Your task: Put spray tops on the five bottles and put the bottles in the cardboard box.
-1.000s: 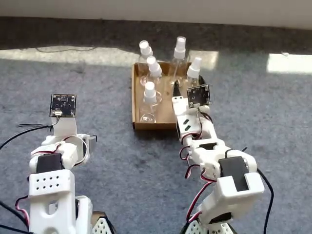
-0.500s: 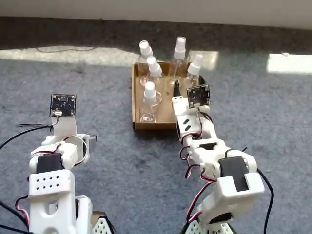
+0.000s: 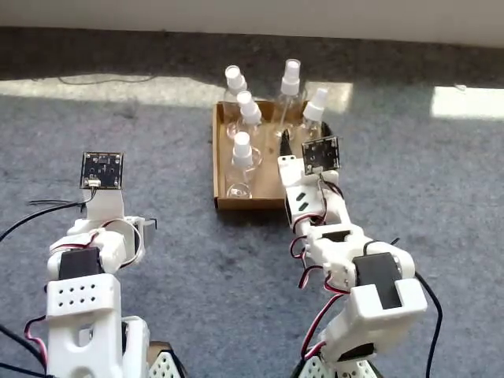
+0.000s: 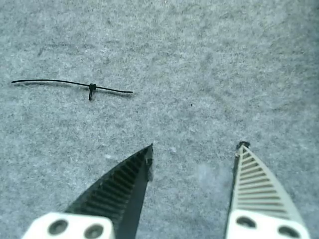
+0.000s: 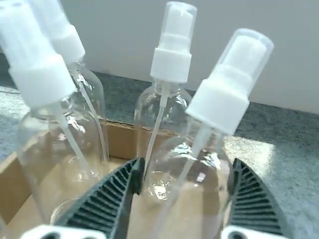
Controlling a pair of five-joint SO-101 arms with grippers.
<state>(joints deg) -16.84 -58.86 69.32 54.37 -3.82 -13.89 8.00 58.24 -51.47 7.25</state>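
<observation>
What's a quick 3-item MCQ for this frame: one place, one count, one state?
1. Where is the right gripper? A over bare carpet; B at a bottle in the cardboard box; C beside the left arm.
2. How many bottles carry spray tops? A three; B four; C five.
3. The left gripper is: A open and empty; B shut on a bottle; C shut on a spray top.
B: the right wrist view has the box and a bottle right at it. C: the high view shows five white tops. A: its fingers stand apart over carpet.
</observation>
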